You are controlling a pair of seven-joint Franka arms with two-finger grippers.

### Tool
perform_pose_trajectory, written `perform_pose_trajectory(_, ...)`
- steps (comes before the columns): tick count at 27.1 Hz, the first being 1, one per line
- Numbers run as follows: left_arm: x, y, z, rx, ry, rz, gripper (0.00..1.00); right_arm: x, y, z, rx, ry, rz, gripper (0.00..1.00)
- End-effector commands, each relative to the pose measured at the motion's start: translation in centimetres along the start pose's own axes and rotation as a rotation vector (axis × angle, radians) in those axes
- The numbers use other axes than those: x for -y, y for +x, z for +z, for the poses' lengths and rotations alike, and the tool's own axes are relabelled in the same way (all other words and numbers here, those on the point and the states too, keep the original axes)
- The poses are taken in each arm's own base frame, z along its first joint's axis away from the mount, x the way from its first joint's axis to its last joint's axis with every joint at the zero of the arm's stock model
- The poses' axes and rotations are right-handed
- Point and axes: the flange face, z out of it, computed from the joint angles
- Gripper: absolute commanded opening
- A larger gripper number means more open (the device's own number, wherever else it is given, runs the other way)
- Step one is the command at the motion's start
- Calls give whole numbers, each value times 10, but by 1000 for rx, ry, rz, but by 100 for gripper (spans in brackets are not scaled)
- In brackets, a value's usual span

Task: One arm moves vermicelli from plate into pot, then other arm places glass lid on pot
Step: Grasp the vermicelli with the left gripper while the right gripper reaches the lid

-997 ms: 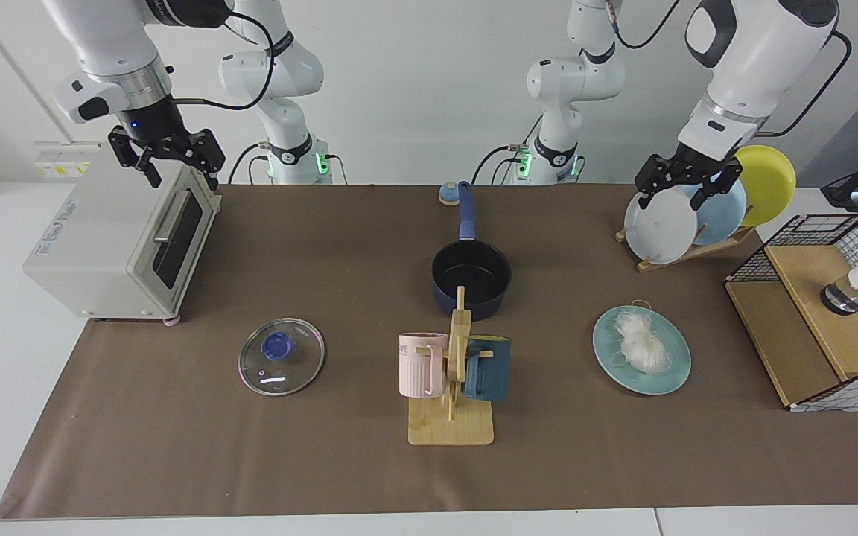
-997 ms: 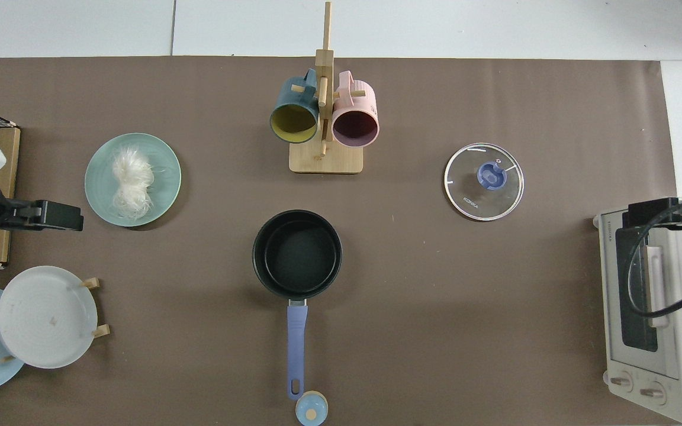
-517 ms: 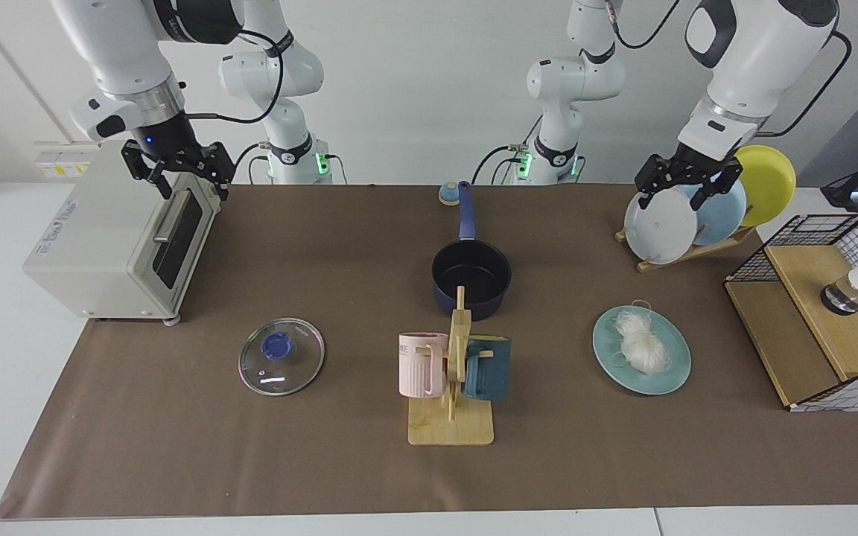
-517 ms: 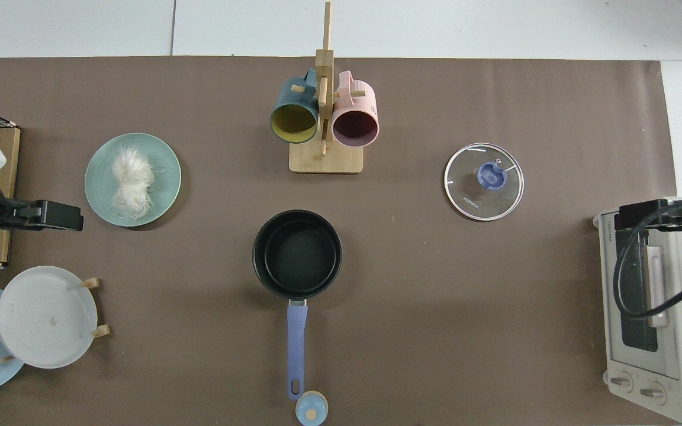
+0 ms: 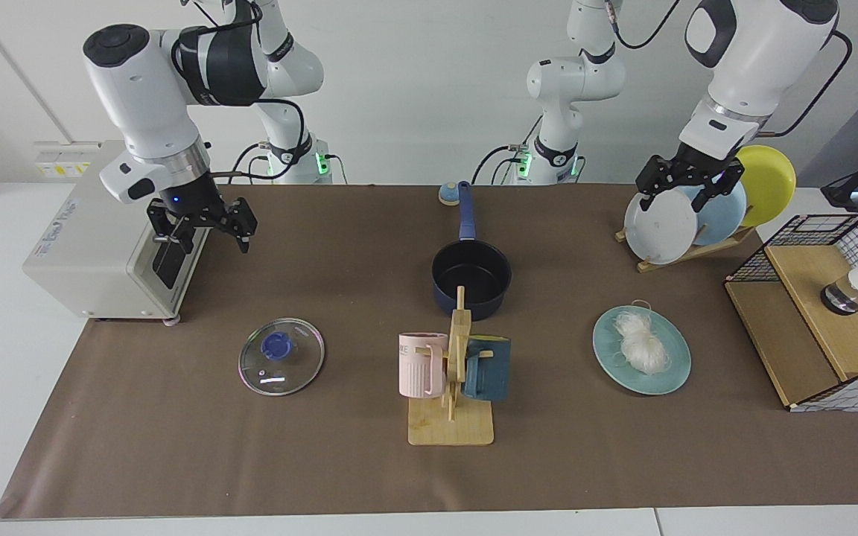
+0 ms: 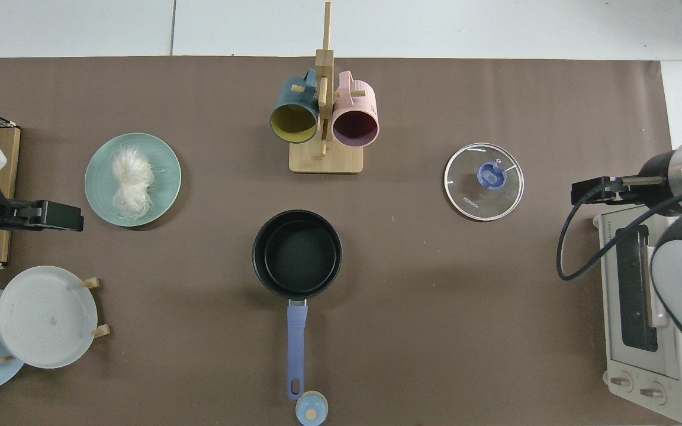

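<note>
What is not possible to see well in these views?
Facing view: the mug rack hides part of the pot's front wall.
Top view: the right arm covers the oven top; right hand open by the oven.
Top view: the edge cuts the waiting left arm; left hand open near the plate rack.

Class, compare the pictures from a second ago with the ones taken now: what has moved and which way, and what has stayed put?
The right gripper has come down from above the white toaster oven to its front, nearer the round clear glass lid, open and empty. The left gripper waits, open, by the plate rack. The white vermicelli, pale teal plate and dark navy pot are unmoved.
</note>
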Motion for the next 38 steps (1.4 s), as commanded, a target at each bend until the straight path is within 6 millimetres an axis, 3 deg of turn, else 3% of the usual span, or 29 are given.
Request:
perform_pose_trajectory(1,6,27,19,-74,15,-1,100,19,18,30,-21,27,-34,100)
perform_pose_trajectory(4,13,46,40,-112,19,-12,100,22,26,50,-29,25,-26,100)
perform_pose_trajectory(8,15,74,87,-137,21,-30,100,31,35,78,-26,24,-37,100)
perform_pose_trajectory(11,22,78,95,-145,23,-36,100,36,41,97,-36,24,-45,100)
perform_pose_trajectory(16,22,100,151,-146,16,-104,100,43,48,130,-35,24,-51,100)
perform_pose_trajectory(21,27,109,191,-127,17,-118,100,43,55,163,-37,18,-65,100)
perform_pose_trajectory(25,25,113,237,-103,30,-113,100,46,58,185,-38,20,-58,100)
perform_pose_trajectory(32,28,112,264,-77,29,-142,100,47,54,222,11,13,-75,100)
perform_pose_trajectory(38,25,103,287,-78,26,-186,100,46,51,228,31,2,-83,100)
